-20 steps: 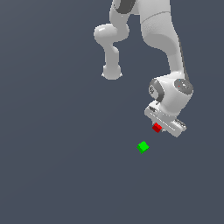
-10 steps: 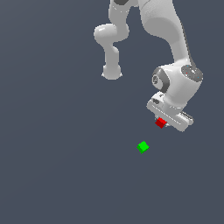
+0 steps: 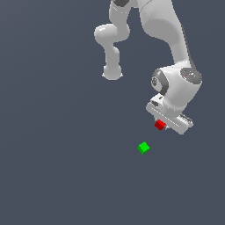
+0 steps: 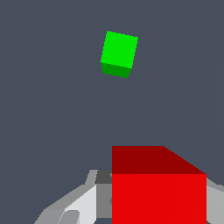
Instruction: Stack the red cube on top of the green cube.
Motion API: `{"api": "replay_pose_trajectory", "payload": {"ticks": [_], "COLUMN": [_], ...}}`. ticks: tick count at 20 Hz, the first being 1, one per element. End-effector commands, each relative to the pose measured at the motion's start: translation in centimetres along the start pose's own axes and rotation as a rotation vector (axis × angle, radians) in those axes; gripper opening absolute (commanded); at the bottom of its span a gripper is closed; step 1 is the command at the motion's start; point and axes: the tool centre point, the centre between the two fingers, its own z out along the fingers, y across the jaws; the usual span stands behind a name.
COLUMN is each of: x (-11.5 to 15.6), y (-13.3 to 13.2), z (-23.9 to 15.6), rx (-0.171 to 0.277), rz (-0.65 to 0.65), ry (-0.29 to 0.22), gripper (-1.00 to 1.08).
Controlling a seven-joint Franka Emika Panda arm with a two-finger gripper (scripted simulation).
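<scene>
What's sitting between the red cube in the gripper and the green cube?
Nothing: only bare grey floor separates the red cube from the green cube, clear in both the exterior and wrist views.

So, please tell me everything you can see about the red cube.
The red cube is tiny, plain and bright red, with flat matte faces and sharp edges. It sits between the fingers of the white gripper, which is shut on it. In the exterior view it is up and to the right of the green cube, apart from it.
</scene>
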Motion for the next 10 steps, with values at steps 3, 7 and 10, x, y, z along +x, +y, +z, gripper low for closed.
{"api": "replay_pose_trajectory", "payload": {"ticks": [3, 7, 10], "x": [2.5, 5.4, 7.8], "y": [-0.1, -0.3, -0.5], "z": [1.0, 2.3, 3.2], "rx": [0.000, 0.000, 0.000], "rz": [0.001, 0.001, 0.001], "ry": [0.000, 0.000, 0.000], "gripper": [-1.00, -1.00, -1.00]}}
